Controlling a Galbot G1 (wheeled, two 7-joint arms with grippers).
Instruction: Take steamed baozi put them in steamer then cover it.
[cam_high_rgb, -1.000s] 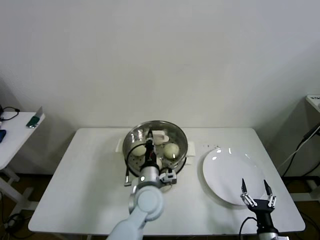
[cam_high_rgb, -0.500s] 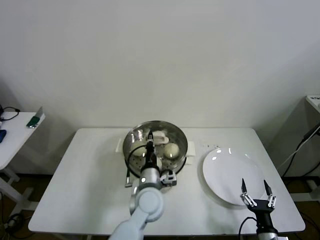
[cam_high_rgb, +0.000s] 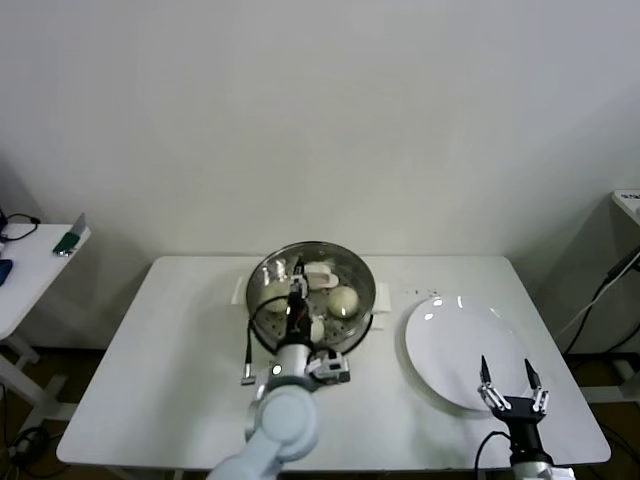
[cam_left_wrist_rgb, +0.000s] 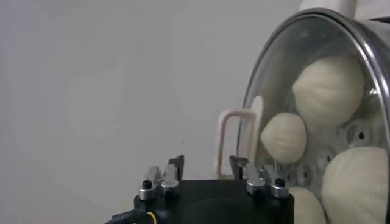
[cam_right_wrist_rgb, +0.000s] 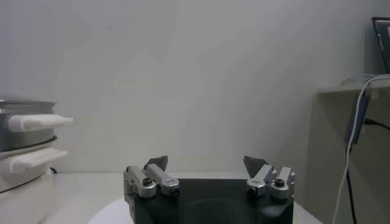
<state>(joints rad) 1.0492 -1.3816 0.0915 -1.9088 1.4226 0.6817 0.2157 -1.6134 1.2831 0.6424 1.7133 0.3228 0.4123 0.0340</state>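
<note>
On the white rectangular table (cam_high_rgb: 170, 370), the round shiny stainless-steel steamer (cam_high_rgb: 266, 276) on its white electric base stands near the far edge, its white side handle (cam_left_wrist_rgb: 230, 140) showing in the left wrist view. Inside it lie the cream-white, pleated round baozi (cam_left_wrist_rgb: 328, 90): four show in the left wrist view, resting on the perforated tray, and none is on the flat white round plate (cam_high_rgb: 465, 350) to the steamer's right. The left gripper (cam_high_rgb: 297, 288) hangs over the steamer's near side, its two fingers standing apart with nothing between them. The right gripper (cam_high_rgb: 505, 375) sits parked low at the table's near right edge, over the plate's near rim, its dark fingers spread wide and holding nothing. A clear glass cover rests on the steamer.
</note>
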